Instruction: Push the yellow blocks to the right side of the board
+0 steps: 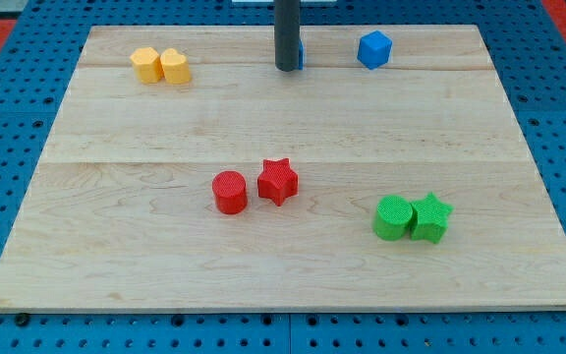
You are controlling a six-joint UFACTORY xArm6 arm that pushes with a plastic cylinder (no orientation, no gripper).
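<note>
Two yellow blocks sit touching at the view's top left: a yellow block with a lobed outline (146, 64) and a yellow hexagonal block (175, 66) to its left. My tip (287, 68) rests on the board near the top centre, well to the right of the yellow blocks and apart from them. A blue block (300, 52) is mostly hidden behind the rod. Only its right edge shows.
A blue cube-like block (373, 49) lies at the top right of the wooden board (283, 128). A red cylinder (230, 192) and a red star (277, 181) lie at centre. A green cylinder (393, 217) and a green star (429, 216) touch at lower right.
</note>
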